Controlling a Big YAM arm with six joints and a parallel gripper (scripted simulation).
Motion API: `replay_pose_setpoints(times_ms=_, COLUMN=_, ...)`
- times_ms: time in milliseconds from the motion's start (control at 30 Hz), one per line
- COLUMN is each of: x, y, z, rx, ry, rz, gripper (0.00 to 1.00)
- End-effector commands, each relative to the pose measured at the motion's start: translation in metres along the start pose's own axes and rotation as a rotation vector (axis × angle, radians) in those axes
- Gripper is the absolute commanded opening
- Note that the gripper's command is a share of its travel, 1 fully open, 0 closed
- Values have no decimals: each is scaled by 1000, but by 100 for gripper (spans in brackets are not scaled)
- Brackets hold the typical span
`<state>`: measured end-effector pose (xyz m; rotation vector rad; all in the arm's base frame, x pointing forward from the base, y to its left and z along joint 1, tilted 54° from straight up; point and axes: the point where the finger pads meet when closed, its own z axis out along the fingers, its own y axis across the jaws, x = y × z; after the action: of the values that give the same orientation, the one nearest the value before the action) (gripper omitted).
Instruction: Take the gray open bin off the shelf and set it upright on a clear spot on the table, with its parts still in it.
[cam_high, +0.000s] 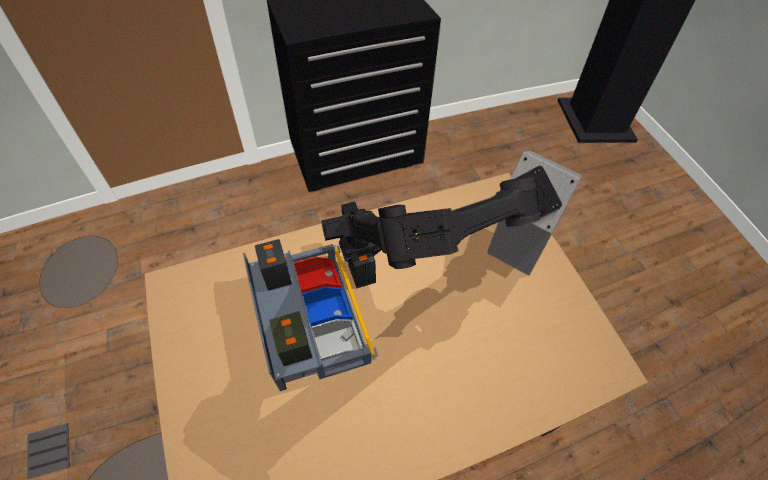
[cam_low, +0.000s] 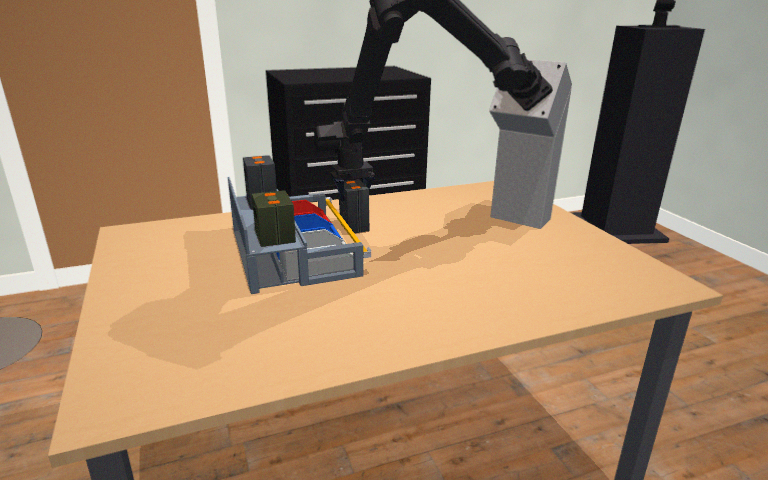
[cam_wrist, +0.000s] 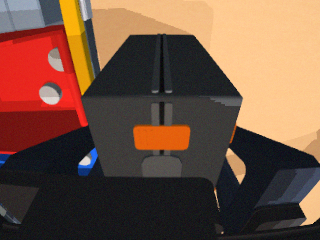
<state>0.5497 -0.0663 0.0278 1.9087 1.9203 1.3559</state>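
Note:
The gray open bin (cam_high: 331, 343) (cam_low: 321, 238) sits in the shelf (cam_high: 272, 300) (cam_low: 253, 274), at the end nearest the exterior camera, with a small gray part inside. My gripper (cam_high: 362, 255) (cam_low: 354, 181) (cam_wrist: 161, 120) points down and is shut on a dark gray case (cam_high: 363, 273) (cam_low: 355, 213) (cam_wrist: 160, 112) with orange latches. The case is upright, just outside the shelf's yellow front bar (cam_high: 354, 301) (cam_low: 344, 223) (cam_wrist: 75, 40), near the red bin's end. Whether its underside touches the table is not clear. The gripper is away from the gray bin.
A red bin (cam_high: 308, 276) (cam_low: 306, 208) (cam_wrist: 22, 75) and a blue bin (cam_high: 321, 309) (cam_low: 311, 222) sit beside the gray one. Another dark case (cam_high: 276, 274) (cam_low: 257, 178) and an olive case (cam_high: 297, 346) (cam_low: 274, 223) stand on the shelf's top behind the bins.

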Motion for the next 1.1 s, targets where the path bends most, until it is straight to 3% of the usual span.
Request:
replay_pose_setpoints(times_ms=0, x=-20, y=11, z=-12, rx=-39, ry=-33, rz=18, gripper=0)
replay_pose_setpoints(times_ms=1067, x=-21, y=10, z=-5, rx=-37, ry=-33, rz=16, gripper=0)
